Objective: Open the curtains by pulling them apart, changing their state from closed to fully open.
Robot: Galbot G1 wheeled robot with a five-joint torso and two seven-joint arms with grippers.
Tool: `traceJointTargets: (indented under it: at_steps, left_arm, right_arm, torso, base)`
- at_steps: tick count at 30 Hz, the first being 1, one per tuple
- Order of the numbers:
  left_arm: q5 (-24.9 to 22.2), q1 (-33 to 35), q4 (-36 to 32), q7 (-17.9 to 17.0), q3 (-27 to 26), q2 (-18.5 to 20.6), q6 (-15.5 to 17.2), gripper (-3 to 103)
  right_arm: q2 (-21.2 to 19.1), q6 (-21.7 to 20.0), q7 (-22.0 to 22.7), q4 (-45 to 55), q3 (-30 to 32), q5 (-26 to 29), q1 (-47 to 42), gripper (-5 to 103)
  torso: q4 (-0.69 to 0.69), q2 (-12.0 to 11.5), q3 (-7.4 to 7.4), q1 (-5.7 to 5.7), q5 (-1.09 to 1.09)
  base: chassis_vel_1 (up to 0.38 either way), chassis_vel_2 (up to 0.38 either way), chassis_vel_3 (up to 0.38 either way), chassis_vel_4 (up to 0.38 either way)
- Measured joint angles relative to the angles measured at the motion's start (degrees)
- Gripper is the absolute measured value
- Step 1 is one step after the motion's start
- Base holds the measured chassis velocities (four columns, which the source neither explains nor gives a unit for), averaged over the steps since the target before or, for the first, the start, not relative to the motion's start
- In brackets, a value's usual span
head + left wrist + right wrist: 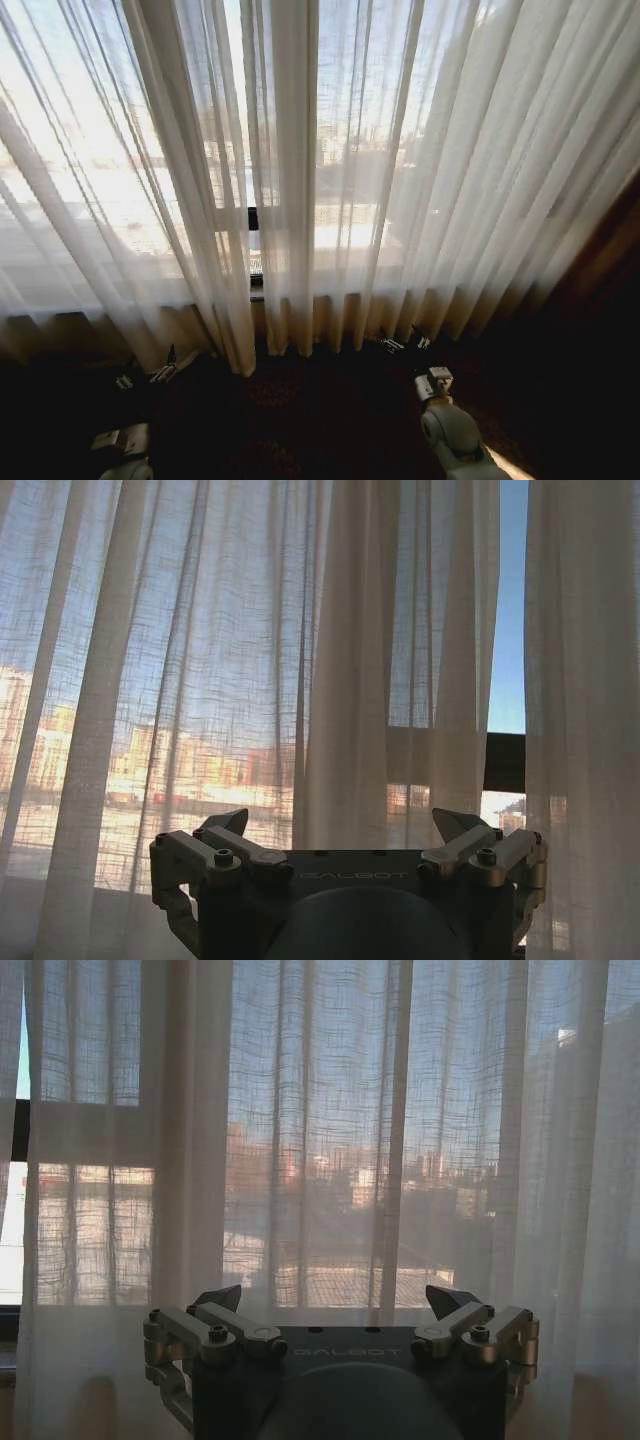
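The sheer cream curtains hang in pleats across the whole window. The left panel (pixel 150 200) and the right panel (pixel 430 180) nearly meet, leaving a narrow gap (pixel 252 245) where the dark window frame shows. My left gripper (pixel 165 372) sits low near the left panel's hem, and my right gripper (pixel 405 343) sits low by the right panel's hem. In the left wrist view the left gripper (pixel 345 825) is open, facing the fabric (pixel 350 660) with nothing between its fingers. In the right wrist view the right gripper (pixel 335 1300) is also open, facing the curtain (pixel 320 1110).
The dark floor (pixel 300 420) lies in front of the curtains. Below the glass runs a low sill and wall (pixel 330 315). A dark wall or heavier drape (pixel 610 300) stands at the far right. Buildings show outside through the fabric.
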Motion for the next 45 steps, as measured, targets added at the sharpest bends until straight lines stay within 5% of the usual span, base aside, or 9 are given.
traceJointTargets:
  at_steps: [28, 45]
  left_arm:
    - [0.00, -0.02, 0.00, 0.00, 0.00, 0.01, 0.00, 100]
    - [0.00, -0.01, 0.00, 0.00, 0.00, 0.00, 0.00, 100]
  right_arm:
    - [0.20, 3.79, -0.54, -5.16, -0.40, 0.35, 3.03, 100]
    - [0.98, 7.61, 2.98, -18.65, -8.72, -3.05, 15.99, 100]
  torso:
    - [0.00, -0.03, 0.02, 0.07, 0.01]
    - [0.00, -0.03, 0.03, 0.05, 0.02]
  base:
    - [-0.308, 0.329, 0.313, -0.327]
    - [0.009, -0.008, -0.011, 0.007]
